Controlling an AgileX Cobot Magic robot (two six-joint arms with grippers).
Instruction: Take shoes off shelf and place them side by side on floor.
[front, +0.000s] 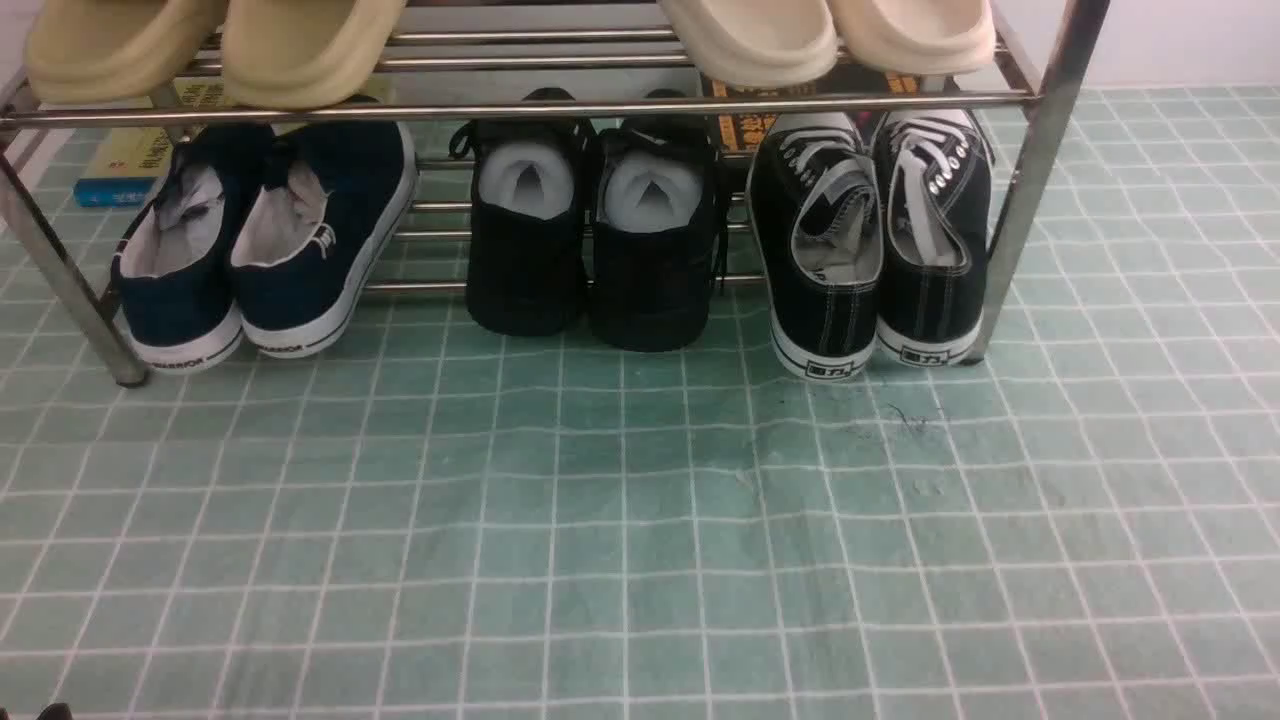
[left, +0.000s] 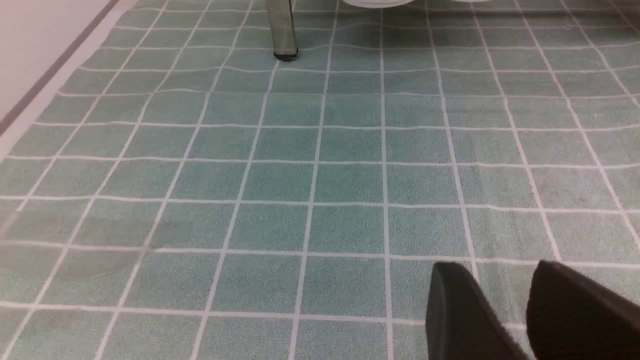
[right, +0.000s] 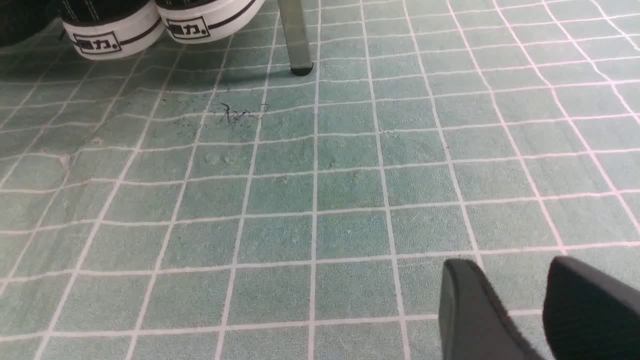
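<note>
- Floor (front: 640, 520): pale green mat, thin white grid, slightly wrinkled.
- Shelf (front: 520, 108): shiny chrome tubes, two tiers.
- Shoes (front: 825, 290): black canvas, white laces; lower tier, right end, heels outward.
- Left end effector (left: 500, 280), right end effector (right: 512, 275): dark fingers parted, empty, above floor.

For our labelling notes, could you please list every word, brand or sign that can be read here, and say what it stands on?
"WARRIOR": faint, on the white heel rim of both navy canvas slip-on shoes.
"回力": boxed label on the white heel rim of both black canvas lace-up sneakers.
Too blurred to read: cover print on the yellow-and-blue book and the orange-and-black book behind the chrome tube shelf.
</note>
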